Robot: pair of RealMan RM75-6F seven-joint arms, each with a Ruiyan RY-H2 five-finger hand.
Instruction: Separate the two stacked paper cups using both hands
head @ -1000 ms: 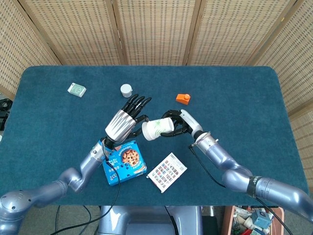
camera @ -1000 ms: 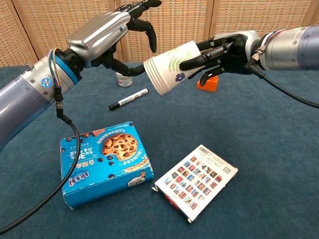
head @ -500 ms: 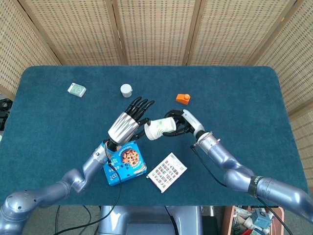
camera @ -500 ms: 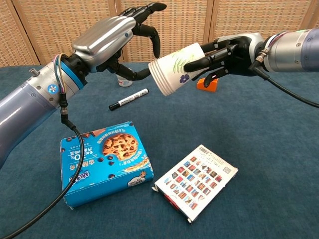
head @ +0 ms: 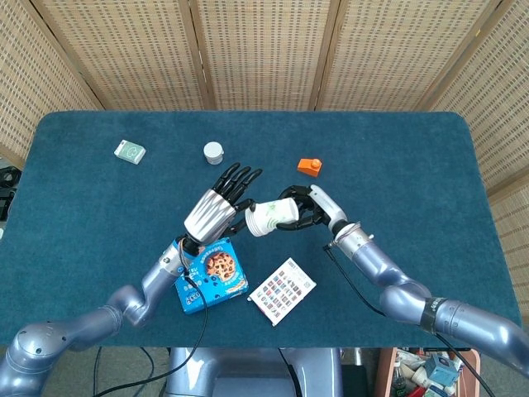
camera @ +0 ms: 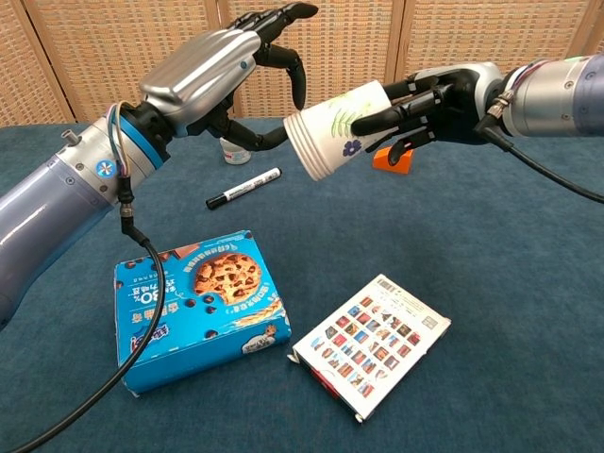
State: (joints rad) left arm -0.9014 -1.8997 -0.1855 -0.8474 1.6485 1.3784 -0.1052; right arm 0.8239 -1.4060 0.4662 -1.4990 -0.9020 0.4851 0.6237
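Note:
The stacked white paper cups [head: 270, 217] [camera: 338, 127], printed with green and purple marks, lie sideways in the air above the table, rim toward the left. My right hand [head: 307, 208] [camera: 435, 100] grips them around the base end. My left hand [head: 216, 203] [camera: 226, 71] hovers at the rim side with its fingers spread; its thumb and a fingertip [camera: 296, 87] reach the cup rim, and whether they touch it is unclear. It holds nothing.
On the blue table [head: 397, 157] lie a blue cookie box [head: 208, 273] [camera: 193, 304], a patterned card box [head: 282, 289] [camera: 372, 342], a black marker [camera: 243, 187], a small white jar [head: 213, 152], an orange block [head: 310, 167] and a green pack [head: 130, 150].
My left hand has barely moved and stays by the cup rim. The right hand has shifted slightly right with the cups still in its grip.

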